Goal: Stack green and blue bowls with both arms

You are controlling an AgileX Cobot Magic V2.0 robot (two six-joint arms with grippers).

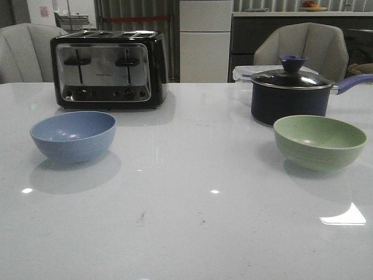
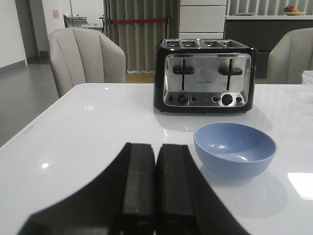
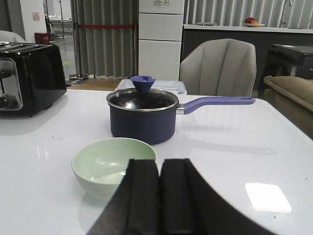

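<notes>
Both my grippers, left gripper and right gripper, sit with fingers pressed together holding nothing, so nothing's stacked yet: blue bowl rests left, green bowl well apart at right beside the pot

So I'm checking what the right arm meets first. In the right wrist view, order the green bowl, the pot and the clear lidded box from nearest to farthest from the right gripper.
1. Green bowl: just ahead of the shut right gripper.
2. Pot: right behind the bowl.
3. Clear lidded box: behind the pot, toward the chair.
</notes>
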